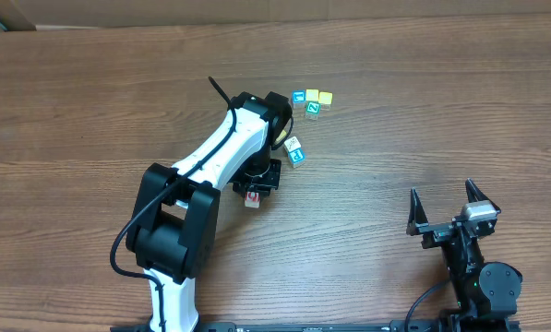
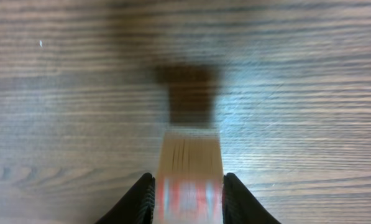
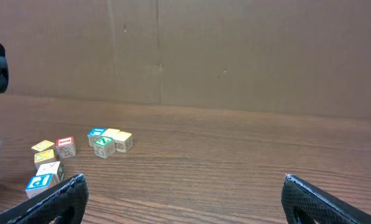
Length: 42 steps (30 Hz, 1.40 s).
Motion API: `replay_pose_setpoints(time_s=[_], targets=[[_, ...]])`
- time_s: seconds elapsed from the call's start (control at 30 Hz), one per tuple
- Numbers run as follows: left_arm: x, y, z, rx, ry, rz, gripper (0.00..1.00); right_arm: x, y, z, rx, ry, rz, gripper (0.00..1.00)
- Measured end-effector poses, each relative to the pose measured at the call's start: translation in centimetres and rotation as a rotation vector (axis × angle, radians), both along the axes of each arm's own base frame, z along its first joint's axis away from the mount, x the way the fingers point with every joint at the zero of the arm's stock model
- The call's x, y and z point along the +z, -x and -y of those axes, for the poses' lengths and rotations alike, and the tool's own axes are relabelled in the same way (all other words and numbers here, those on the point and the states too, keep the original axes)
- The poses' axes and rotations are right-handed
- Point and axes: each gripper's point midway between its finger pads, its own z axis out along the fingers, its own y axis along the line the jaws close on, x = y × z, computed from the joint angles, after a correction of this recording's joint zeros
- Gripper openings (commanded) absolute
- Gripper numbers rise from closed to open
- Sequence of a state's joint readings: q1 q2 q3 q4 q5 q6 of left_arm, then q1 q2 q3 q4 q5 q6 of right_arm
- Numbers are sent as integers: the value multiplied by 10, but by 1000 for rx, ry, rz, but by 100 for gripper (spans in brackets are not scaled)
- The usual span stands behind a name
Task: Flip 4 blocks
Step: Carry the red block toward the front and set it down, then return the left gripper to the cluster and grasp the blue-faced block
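My left gripper (image 1: pixel 255 187) is shut on a wooden block with a red-marked face (image 2: pixel 190 155), which fills the gap between the two black fingers (image 2: pixel 141 196). The block (image 1: pixel 253 198) is blurred and casts a shadow on the wood ahead of it. The blue "P" block (image 1: pixel 296 156) lies just right of that arm, with a pale block (image 1: pixel 293 143) touching it. The green "Z" block (image 1: pixel 313 108) sits in the far cluster. The right wrist view shows "P" (image 3: pixel 39 182), the pale block (image 3: pixel 51 168) and "Z" (image 3: pixel 102 146). My right gripper (image 1: pixel 449 214) stands open and empty at the front right.
A blue block (image 1: pixel 298 97) and two yellow blocks (image 1: pixel 318 96) sit beside the green one. A red-framed block (image 3: pixel 65 147) and a yellow one (image 3: pixel 43 147) lie near the left arm. A cardboard wall (image 3: pixel 235 50) runs along the table's far side.
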<state>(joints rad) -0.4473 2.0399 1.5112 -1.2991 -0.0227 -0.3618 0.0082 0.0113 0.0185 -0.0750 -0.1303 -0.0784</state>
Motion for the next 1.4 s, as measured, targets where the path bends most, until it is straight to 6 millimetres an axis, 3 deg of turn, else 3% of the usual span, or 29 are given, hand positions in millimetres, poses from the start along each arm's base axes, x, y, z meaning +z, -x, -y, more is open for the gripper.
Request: replay_pose_setpoints(time_s=[0.23,0.37,0.57,0.6,0.63,0.8,0.93,1.1,1.23,1.4], targets=[[-11,20,-10,12,-39,-61,30,0,0,0,0,0,0,100],[-15,21,-12,21,-49,-56,33,0,0,0,0,0,0,100],[-10,-2,-9,40,-5,50,31,0,0,0,0,0,0,100],[-7,-4,-10,47,0,61,26,0,0,0,0,0,0,100],[-1,-9,-11,56,10,82,4,0,0,0,0,0,0,100],[35,-40,-27,148,64,221,4,0,0,0,0,0,0,100],[44,-64,-39,216,92,314,4,0,0,0,0,0,1,100],[14,-79,-26,198,129,380,4,0,0,0,0,0,0,100],[-16,-64,-15,175,158,308,4,0,0,0,0,0,0,100],[-21,-49,-10,180,181,236,4,0,0,0,0,0,0,100]])
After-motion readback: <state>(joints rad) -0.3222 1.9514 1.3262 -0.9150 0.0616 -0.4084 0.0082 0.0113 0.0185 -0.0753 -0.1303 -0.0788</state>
